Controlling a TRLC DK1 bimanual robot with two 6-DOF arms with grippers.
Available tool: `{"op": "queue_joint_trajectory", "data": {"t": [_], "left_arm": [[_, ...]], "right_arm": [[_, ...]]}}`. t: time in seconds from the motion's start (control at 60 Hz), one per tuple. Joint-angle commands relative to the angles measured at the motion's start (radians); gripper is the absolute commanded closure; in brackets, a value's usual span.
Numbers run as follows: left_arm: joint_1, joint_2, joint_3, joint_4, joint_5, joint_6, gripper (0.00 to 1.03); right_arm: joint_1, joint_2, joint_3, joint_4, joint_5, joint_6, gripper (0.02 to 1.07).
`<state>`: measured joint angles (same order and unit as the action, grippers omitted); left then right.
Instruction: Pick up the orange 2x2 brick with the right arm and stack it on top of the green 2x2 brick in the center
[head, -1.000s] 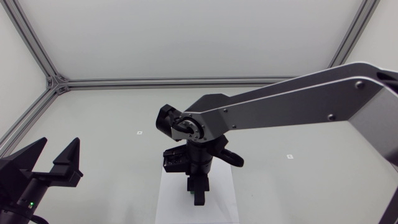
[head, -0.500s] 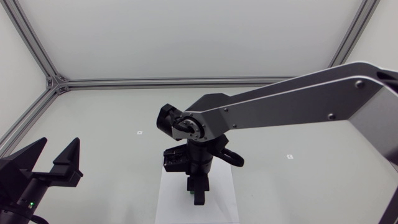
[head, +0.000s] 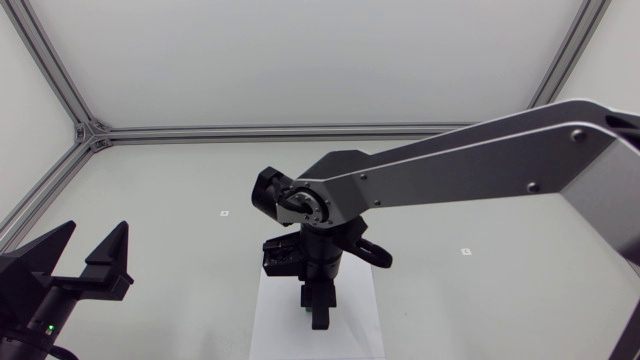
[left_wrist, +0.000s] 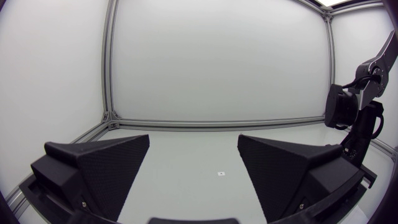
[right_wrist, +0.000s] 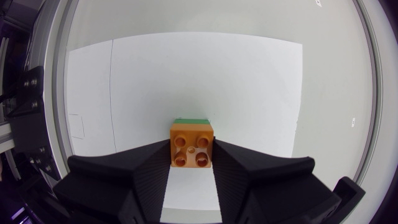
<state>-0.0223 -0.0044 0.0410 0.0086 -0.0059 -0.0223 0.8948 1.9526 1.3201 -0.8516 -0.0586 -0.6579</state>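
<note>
Our left gripper (head: 95, 232) is held well above the table at the left, fingers spread wide with nothing between them; the left wrist view shows the same broad gap (left_wrist: 194, 140) and bare tabletop ahead.

In the middle, our right arm (head: 480, 160) reaches in from the right and points its right gripper (head: 318, 312) straight down over a white sheet (head: 275, 320). In the right wrist view its fingers (right_wrist: 146, 165) pinch the orange brick (right_wrist: 191, 149) from two opposite sides. The brick is square, so it has no long axis; its studs face up at the camera and its sides run parallel to the fingers. A strip of the green brick (right_wrist: 191, 119) shows just past its far edge, underneath; we cannot tell whether they touch. The sheet (right_wrist: 186, 74) around them is bare.
</note>
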Motion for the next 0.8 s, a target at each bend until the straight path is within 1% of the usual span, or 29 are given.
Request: {"op": "queue_joint_trajectory", "data": {"t": [0.0, 0.167, 0.233, 0.567, 0.65, 0.75, 0.783], "left_arm": [[0.002, -0.008, -0.041, -0.013, 0.004, 0.013, 0.04], [0.002, -0.008, -0.041, -0.015, 0.004, 0.013, 0.04], [0.002, -0.008, -0.041, -0.013, 0.004, 0.013, 0.04], [0.002, -0.008, -0.041, -0.015, 0.004, 0.013, 0.04], [0.002, -0.008, -0.041, -0.013, 0.004, 0.013, 0.04], [0.002, -0.008, -0.041, -0.015, 0.004, 0.013, 0.04], [0.002, -0.008, -0.041, -0.015, 0.004, 0.013, 0.04]], "right_arm": [[-0.005, 0.026, -0.032, 0.017, -0.004, -0.003, 0.63], [-0.005, 0.028, -0.032, 0.02, -0.003, -0.002, 0.55], [-0.005, 0.028, -0.033, 0.02, -0.001, -0.002, 0.53], [-0.005, 0.025, -0.042, 0.019, 0.006, -0.005, 0.53], [-0.005, 0.026, -0.042, 0.019, 0.005, -0.005, 0.56], [-0.005, 0.028, -0.042, 0.02, 0.006, -0.006, 0.57], [-0.005, 0.029, -0.042, 0.02, 0.006, -0.008, 0.59]]}}
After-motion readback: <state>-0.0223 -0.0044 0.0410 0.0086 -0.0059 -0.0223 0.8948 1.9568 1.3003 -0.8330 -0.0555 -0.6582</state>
